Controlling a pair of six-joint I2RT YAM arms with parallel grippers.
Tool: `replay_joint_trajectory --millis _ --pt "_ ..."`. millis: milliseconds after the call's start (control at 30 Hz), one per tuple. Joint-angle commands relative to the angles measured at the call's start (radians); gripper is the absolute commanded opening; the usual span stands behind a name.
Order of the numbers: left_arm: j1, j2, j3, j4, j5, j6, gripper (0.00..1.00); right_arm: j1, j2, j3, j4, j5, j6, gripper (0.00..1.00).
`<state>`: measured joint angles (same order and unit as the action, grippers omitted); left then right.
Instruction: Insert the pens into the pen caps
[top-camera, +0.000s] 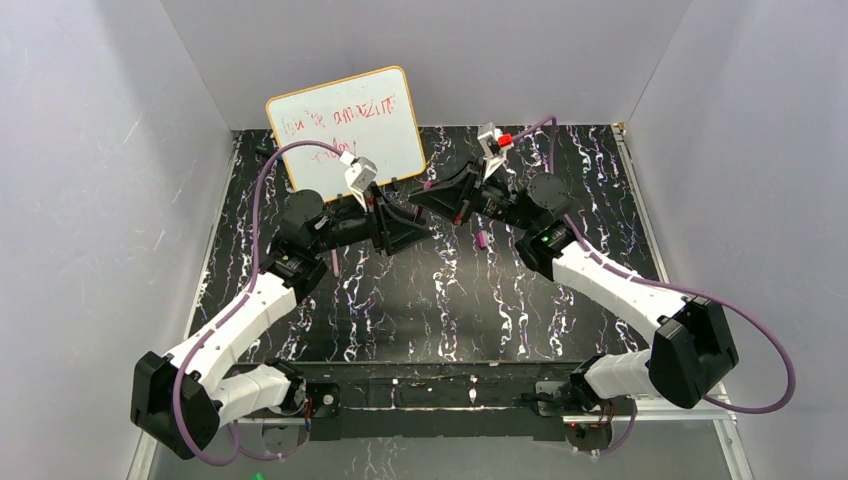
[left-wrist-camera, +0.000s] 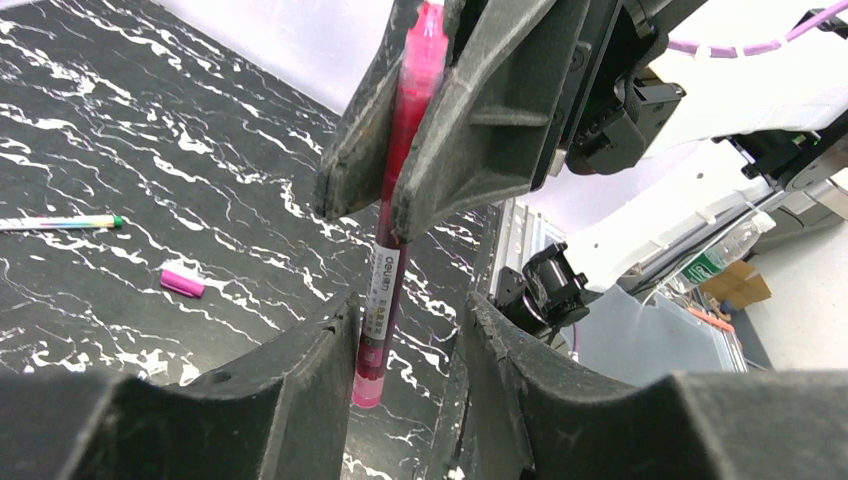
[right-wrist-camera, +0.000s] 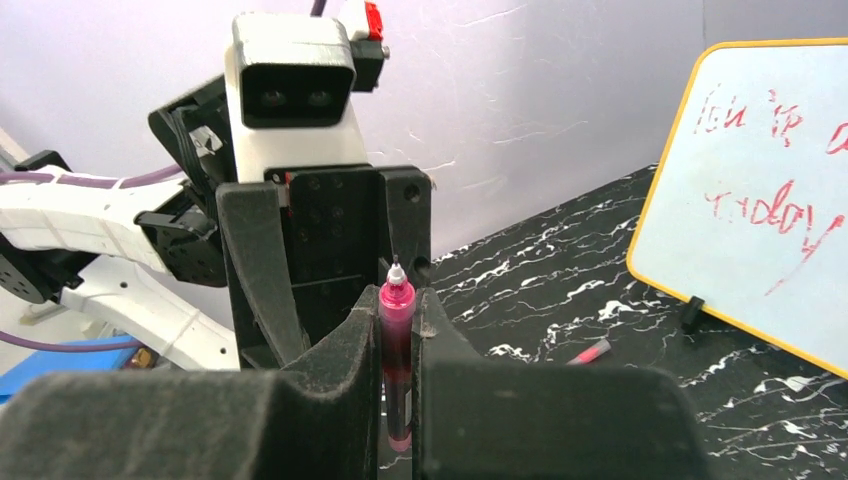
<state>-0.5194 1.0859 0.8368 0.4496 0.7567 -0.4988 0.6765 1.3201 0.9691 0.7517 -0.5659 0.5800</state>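
My right gripper (right-wrist-camera: 398, 300) is shut on the pink-red pen (right-wrist-camera: 397, 330) and holds it upright above the table, white tip up. In the left wrist view the same pen (left-wrist-camera: 385, 250) hangs from the right gripper (left-wrist-camera: 368, 220), and its lower end sits between the fingers of my open left gripper (left-wrist-camera: 408, 305), next to one finger (left-wrist-camera: 325, 345). In the top view the two grippers meet mid-table, left (top-camera: 415, 230) and right (top-camera: 418, 200). A small magenta cap (left-wrist-camera: 182, 283) lies on the table. A short grey-and-red pen (right-wrist-camera: 592, 351) lies near the whiteboard.
A whiteboard (top-camera: 345, 130) with red writing stands at the back left. A thin multicoloured pen with a green tip (left-wrist-camera: 60, 222) lies on the black marbled table (top-camera: 440, 310). A magenta piece (top-camera: 481, 238) lies under the right arm. White walls enclose three sides.
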Motion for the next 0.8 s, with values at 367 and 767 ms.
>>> replay_joint_trajectory --millis 367,767 --pt "-0.008 -0.009 -0.021 0.021 0.022 0.027 0.43 0.012 0.035 0.006 0.156 -0.018 0.083 0.01" --pt "-0.008 -0.015 -0.025 0.04 0.004 0.033 0.0 0.03 0.057 -0.006 0.157 -0.013 0.09 0.01"
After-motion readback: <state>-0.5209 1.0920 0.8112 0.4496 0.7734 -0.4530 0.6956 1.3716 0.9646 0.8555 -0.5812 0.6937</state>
